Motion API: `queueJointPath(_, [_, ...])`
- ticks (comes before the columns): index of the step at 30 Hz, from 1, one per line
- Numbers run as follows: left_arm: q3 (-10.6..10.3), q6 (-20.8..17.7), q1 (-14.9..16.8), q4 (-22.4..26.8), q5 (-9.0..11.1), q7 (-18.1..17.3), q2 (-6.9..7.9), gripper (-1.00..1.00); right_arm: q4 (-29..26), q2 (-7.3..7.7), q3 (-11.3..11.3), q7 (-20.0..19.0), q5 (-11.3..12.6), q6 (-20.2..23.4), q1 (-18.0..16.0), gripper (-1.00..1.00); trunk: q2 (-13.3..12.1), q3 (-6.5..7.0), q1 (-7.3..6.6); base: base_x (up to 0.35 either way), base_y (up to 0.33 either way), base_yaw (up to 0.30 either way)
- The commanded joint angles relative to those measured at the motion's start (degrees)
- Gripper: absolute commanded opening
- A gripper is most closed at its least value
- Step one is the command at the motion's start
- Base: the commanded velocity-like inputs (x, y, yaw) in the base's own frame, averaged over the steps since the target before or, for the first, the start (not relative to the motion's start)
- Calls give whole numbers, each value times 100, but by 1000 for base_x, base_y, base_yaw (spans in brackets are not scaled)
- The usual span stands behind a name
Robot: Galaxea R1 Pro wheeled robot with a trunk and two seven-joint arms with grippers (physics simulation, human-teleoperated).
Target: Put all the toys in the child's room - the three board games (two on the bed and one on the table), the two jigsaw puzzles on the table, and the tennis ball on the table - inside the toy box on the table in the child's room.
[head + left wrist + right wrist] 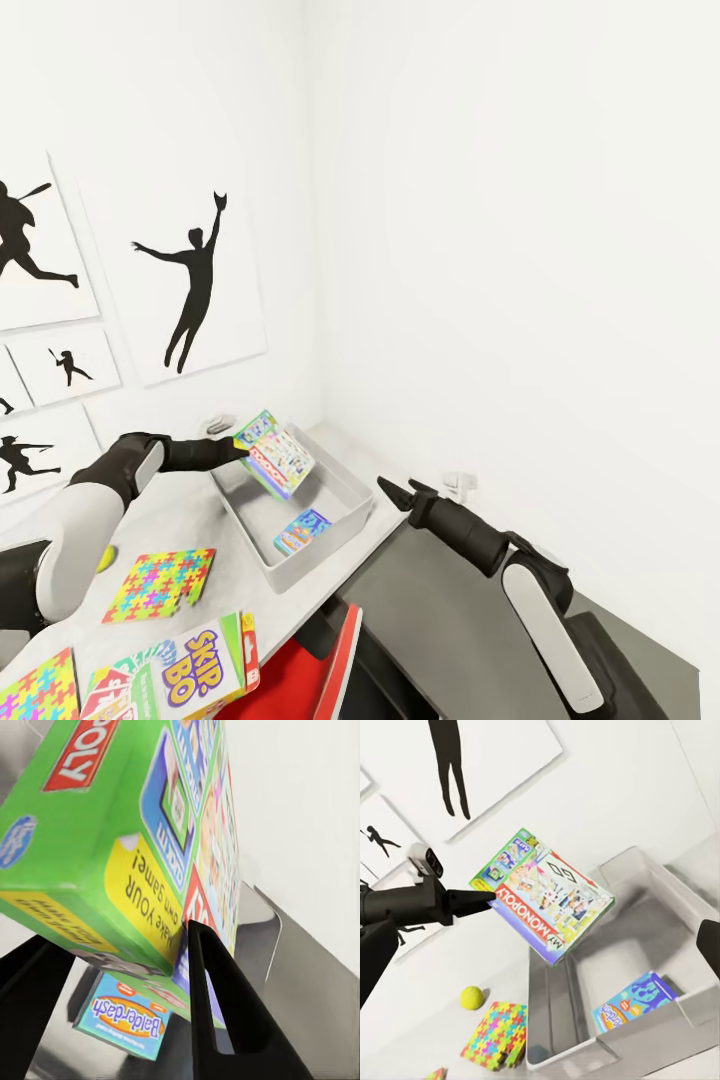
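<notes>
My left gripper point(240, 450) is shut on a green-edged board game point(275, 452) with a red banner, held tilted above the light-grey toy box point(312, 562) on the table point(190, 515). In the left wrist view the fingers point(217, 1012) clamp the box's edge point(127, 847). A blue board game point(302, 531) lies inside the toy box. The Skip-Bo game point(195, 668), two jigsaw puzzles point(160, 583) point(38, 690) and the tennis ball point(471, 997) rest on the table. My right gripper point(398, 489) hangs open beside the toy box, holding nothing.
White walls stand close behind and to the right of the toy box, with black silhouette pictures point(190, 290) on the left wall. A lower dark-grey-topped cabinet point(460, 610) sits under my right arm. Something red point(300, 685) lies below the table's front edge.
</notes>
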State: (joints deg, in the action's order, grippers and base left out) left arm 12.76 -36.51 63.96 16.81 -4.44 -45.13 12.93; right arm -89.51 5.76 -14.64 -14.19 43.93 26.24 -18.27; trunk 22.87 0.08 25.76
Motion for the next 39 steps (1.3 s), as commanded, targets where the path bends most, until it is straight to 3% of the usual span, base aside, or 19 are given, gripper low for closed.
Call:
queueJointPath(1, [51, -54, 2, 10, -46, -13, -12, -100, -3, 3, 1, 2, 32, 32, -2, 100, 5, -10, 2, 0, 0, 0])
queueJointPath(12, [44, -65, 2, 185, -49, 113, -43, -100, -2, 5, 13, 6, 28, -3, -1, 100, 5, -110, 2, 0, 0, 0])
queueJointPath(28, [42, -130, 26, 599, -45, 806, -239, -100, 4, 13, 14, 9, 22, -22, -1, 100, 5, -261, 2, 0, 0, 0])
queueJointPath(39, [29, -63, 28, 604, -68, 874, -243, -100, 12, 13, 14, 21, 19, -23, -1, 100, 5, -365, 2, 0, 0, 0])
